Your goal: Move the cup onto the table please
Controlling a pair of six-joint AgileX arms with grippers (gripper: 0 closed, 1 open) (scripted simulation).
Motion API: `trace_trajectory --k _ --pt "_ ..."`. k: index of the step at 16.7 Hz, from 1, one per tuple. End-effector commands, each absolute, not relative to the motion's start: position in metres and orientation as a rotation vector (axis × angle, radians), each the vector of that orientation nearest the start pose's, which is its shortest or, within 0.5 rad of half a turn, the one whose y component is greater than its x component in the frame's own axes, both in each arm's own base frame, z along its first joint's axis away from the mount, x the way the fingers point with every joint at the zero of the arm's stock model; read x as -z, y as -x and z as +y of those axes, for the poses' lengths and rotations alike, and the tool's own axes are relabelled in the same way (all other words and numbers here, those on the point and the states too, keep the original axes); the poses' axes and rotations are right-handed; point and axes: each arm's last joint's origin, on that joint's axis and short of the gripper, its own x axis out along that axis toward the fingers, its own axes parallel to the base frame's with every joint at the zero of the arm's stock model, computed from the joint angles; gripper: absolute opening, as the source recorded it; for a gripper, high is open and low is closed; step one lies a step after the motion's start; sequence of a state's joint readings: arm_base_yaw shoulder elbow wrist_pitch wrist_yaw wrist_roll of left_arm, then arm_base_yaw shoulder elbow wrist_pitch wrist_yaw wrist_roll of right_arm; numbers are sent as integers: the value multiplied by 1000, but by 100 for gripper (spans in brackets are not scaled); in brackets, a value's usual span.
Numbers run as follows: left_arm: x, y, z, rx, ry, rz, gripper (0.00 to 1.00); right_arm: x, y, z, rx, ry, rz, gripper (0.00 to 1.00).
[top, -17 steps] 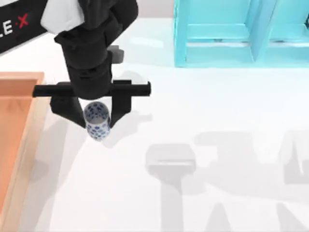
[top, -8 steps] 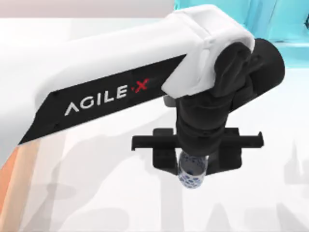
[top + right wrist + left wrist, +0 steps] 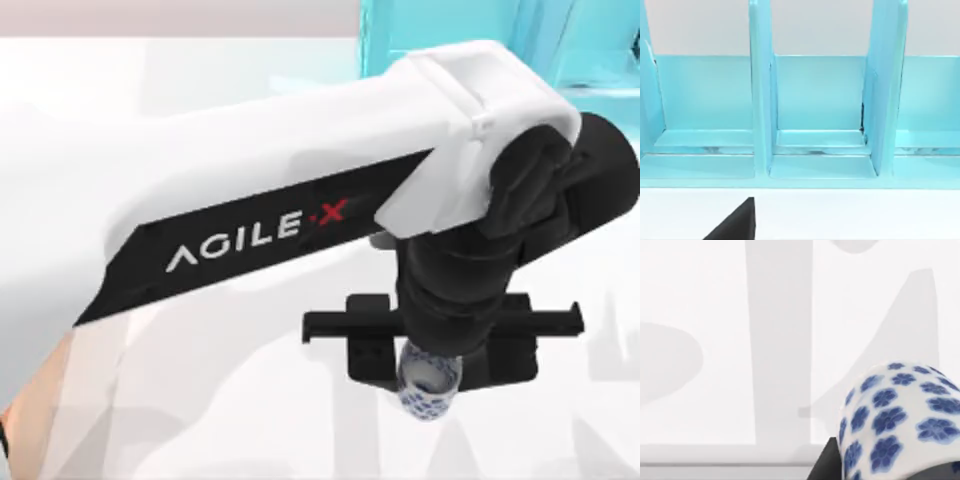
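Now the left arm reaches farther toward the lower right of the top view than half a second ago, carrying the cup [image 3: 430, 385] out over the open table [image 3: 230, 400], well away from the tray. That suggests only lowering and release remain. The left gripper [image 3: 432, 372] is closed on the cup, which sits upright between the two black fingers. The right gripper, parked, faces the turquoise shelf [image 3: 820, 115]; whether its fingers are open I cannot tell
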State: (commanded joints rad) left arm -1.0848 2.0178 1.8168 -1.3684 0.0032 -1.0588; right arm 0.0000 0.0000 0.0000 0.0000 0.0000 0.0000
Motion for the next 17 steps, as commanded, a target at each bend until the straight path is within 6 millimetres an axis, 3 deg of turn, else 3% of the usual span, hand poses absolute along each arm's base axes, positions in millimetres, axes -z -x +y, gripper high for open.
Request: trace_trajectory --k 3,10,14,17 --pt "-238 -188 -345 14 -16 1573 0 -160 -106 -1 0 0 0 100" --pt "-186 -187 -346 19 -12 1571 0 -160 -106 -1 0 0 0 100" --pt "-184 -187 -346 17 -15 1573 0 -160 -106 -1 0 0 0 100" --pt "-184 -187 -346 17 -15 1573 23 -160 -106 -1 0 0 0 100"
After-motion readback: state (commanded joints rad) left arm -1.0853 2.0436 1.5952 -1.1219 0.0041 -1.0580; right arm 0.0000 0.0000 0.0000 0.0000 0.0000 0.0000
